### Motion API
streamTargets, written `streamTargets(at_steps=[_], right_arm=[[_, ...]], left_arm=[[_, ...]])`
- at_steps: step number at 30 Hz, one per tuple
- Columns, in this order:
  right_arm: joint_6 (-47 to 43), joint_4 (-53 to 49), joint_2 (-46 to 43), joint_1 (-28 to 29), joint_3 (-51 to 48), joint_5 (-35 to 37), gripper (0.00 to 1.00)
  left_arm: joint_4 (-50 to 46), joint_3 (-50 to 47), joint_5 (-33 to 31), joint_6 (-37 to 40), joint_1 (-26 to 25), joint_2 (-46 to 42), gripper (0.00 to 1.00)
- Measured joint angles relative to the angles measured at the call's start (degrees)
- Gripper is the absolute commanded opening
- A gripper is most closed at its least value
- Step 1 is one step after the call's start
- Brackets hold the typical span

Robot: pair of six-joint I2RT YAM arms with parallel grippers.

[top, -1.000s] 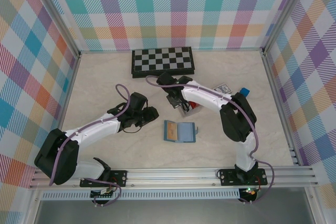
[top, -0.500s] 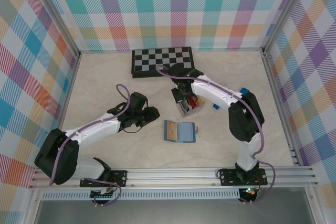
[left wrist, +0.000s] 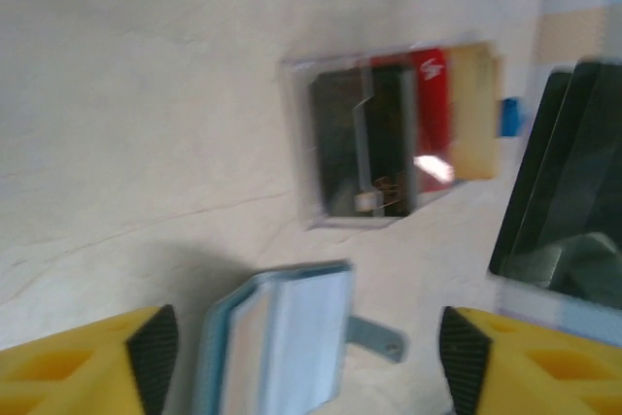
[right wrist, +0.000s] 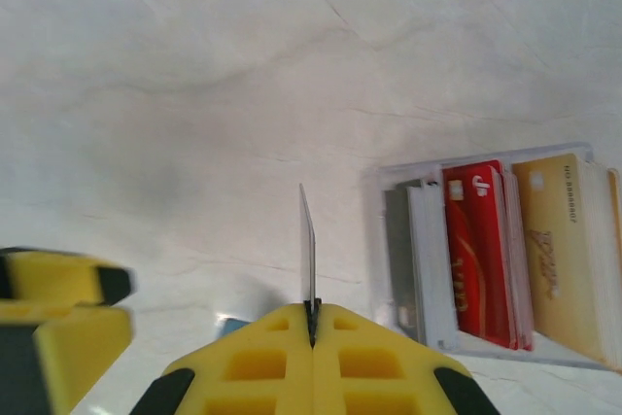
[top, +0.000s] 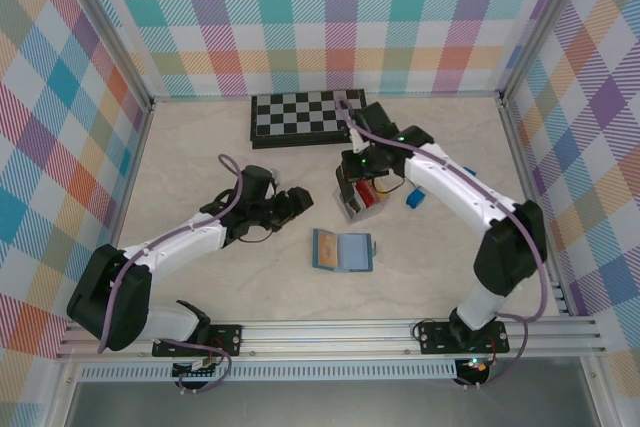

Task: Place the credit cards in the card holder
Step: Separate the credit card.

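The teal card holder (top: 342,250) lies open like a book on the table; in the left wrist view the card holder (left wrist: 282,337) sits between and beyond my open left gripper (left wrist: 306,362), untouched. The left gripper (top: 292,202) hovers to its upper left. A clear box (top: 362,202) holds red credit cards (right wrist: 481,250) and a tan credit card (right wrist: 569,255). My right gripper (right wrist: 312,323) is shut on a thin card (right wrist: 309,240), seen edge-on, colour hidden. The right gripper (top: 357,172) hangs just above the box's left end.
A folded chessboard (top: 310,117) lies at the back, close behind the right arm. A small blue object (top: 413,199) rests right of the clear box. Metal frame rails and checked walls bound the table.
The right arm has swung its elbow out to the right and its gripper now sits over the box holding a card. The left gripper has shifted slightly right and up.
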Motion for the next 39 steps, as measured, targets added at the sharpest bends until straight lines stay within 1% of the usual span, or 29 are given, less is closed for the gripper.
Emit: streamTargets(at_steps=[2, 4, 7, 11, 15, 16, 18, 19, 24, 25, 28, 29, 31, 32, 34, 37, 38, 39], right_arm=[[2.3, 2.5, -3.1, -2.2, -2.5, -5.2, 0.00], [4.2, 4.3, -5.2, -3.9, -4.6, -9.8, 0.00], [7.2, 7.3, -6.7, -6.0, -6.6, -16.0, 0.00], [10.8, 11.3, -7.6, -6.8, -9.1, -22.8, 0.00], [14.0, 15.4, -8.3, -7.3, -10.7, -27.9, 0.00], [14.8, 16.5, -8.5, -7.5, -11.2, -29.0, 0.00], [16.3, 18.5, -8.8, -7.9, -12.2, -30.8, 0.00], [17.1, 19.5, -8.9, -8.2, -12.6, -31.6, 0.00], [19.5, 22.9, -8.9, -8.7, -13.6, -33.9, 0.00], [19.9, 23.5, -8.9, -8.9, -13.9, -34.4, 0.00], [21.0, 25.4, -8.9, -9.5, -14.6, -35.8, 0.01], [21.3, 25.7, -8.9, -9.6, -14.8, -35.9, 0.02], [21.8, 26.1, -8.9, -10.1, -15.5, -36.5, 0.04], [22.0, 26.2, -8.9, -10.2, -15.5, -36.8, 0.07], [22.1, 26.3, -8.9, -10.2, -15.5, -37.0, 0.15], [22.4, 26.3, -8.9, -10.2, -15.8, -37.6, 0.31], [22.5, 26.5, -8.9, -10.2, -16.0, -38.1, 0.33], [22.7, 26.7, -8.9, -10.2, -16.2, -38.6, 0.34]], left_arm=[[4.9, 0.0, 3.3, -2.0, 1.8, 0.0, 0.84], [9.1, 0.5, 6.4, -4.0, 2.9, 0.1, 0.85], [16.4, 2.3, 11.1, -7.1, 3.4, 1.6, 0.88], [24.4, 4.5, 15.7, -11.1, 3.4, 4.6, 0.88], [29.2, 4.9, 18.3, -13.9, 3.4, 6.6, 0.85], [29.8, 4.9, 18.8, -14.4, 3.4, 6.9, 0.82], [31.1, 4.9, 19.6, -15.5, 3.4, 7.2, 0.73], [31.9, 4.9, 20.1, -16.0, 3.4, 7.3, 0.64], [36.5, 5.1, 22.3, -18.3, 3.0, 8.2, 0.36], [36.9, 5.1, 22.6, -18.4, 2.9, 8.2, 0.28], [37.2, 5.2, 22.8, -18.7, 2.9, 8.2, 0.08], [37.5, 5.2, 22.8, -18.9, 2.9, 8.2, 0.04], [38.1, 5.3, 22.8, -18.7, 2.9, 8.0, 0.00], [37.9, 5.3, 22.8, -18.7, 2.9, 8.0, 0.00], [38.0, 5.3, 22.8, -18.6, 2.9, 7.9, 0.00], [38.0, 5.3, 22.6, -18.7, 2.9, 7.4, 0.00], [38.0, 5.3, 22.3, -18.7, 2.9, 7.3, 0.00], [38.0, 5.3, 22.2, -18.7, 2.9, 7.1, 0.00]])
